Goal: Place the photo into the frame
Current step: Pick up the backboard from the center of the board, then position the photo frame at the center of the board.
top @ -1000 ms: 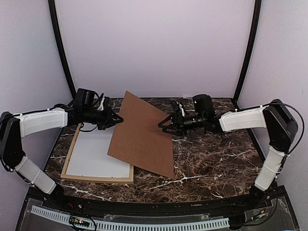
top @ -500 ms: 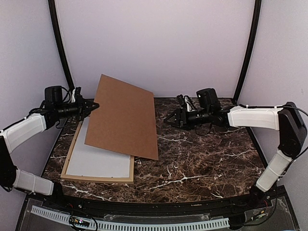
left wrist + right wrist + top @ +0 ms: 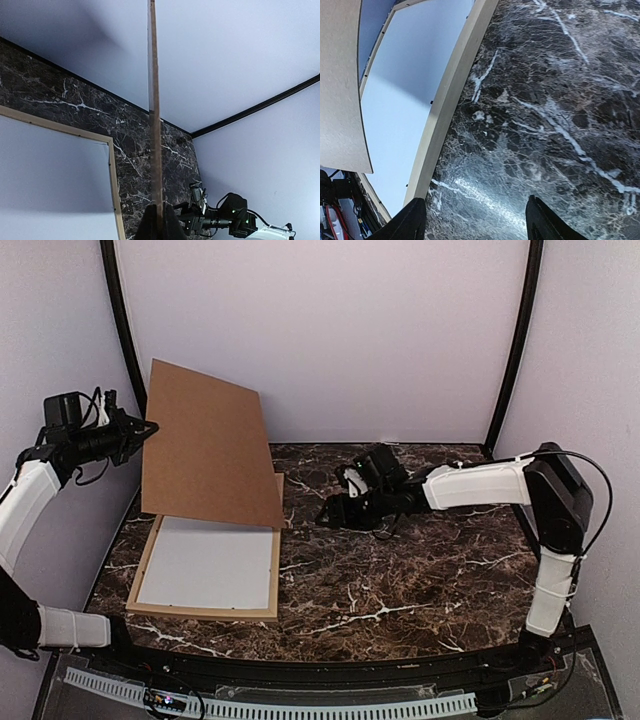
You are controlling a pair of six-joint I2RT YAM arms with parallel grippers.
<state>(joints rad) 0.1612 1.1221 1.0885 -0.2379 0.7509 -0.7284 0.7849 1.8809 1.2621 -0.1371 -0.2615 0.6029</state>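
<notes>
The left jaws are clamping together on the left edge of the brown-backed photo, which the left arm (image 3: 30, 495) is holding raised and tilted above the far end of the frame (image 3: 200, 612). The right jaws are standing apart and holding nothing, hovering low over the marble surface (image 3: 430, 570) just beside the frame's far right corner. The frame is lying flat at the left of the surface, with a pale panel (image 3: 205, 565) showing inside it. The photo is showing its brown back in the top view. The step in hand is probably bringing the photo over the frame to put it in. The next move likely calls for the free right jaws to help the left jaws set the photo into the frame.
</notes>
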